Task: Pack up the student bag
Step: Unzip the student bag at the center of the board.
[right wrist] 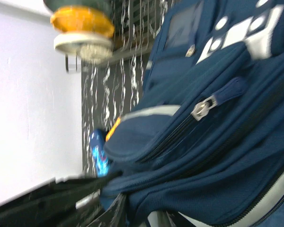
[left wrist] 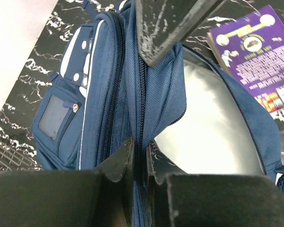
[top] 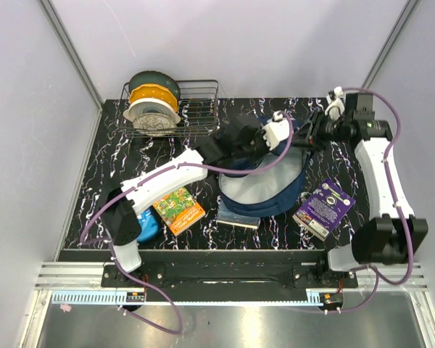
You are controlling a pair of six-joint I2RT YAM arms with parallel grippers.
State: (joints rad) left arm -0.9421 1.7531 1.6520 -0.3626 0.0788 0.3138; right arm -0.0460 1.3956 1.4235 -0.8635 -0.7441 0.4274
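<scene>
A black, white-veined worktop point(top: 109, 159) sits between pale walls. The left gripper point(left wrist: 139, 147) pinches the zip edge of the student bag point(left wrist: 97, 94), which lies mid-worktop with its mouth open on light grey lining. The right gripper point(top: 314, 133) is at the bag's far right rim; the blurred wrist view does not show whether it is spread or closed. A purple book point(top: 324, 206) lies just right of the bag.

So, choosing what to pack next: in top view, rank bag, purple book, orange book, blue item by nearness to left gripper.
1. Bag, in the left gripper.
2. Purple book, near right.
3. Orange book, left of bag.
4. Blue item, near-left corner.
</scene>
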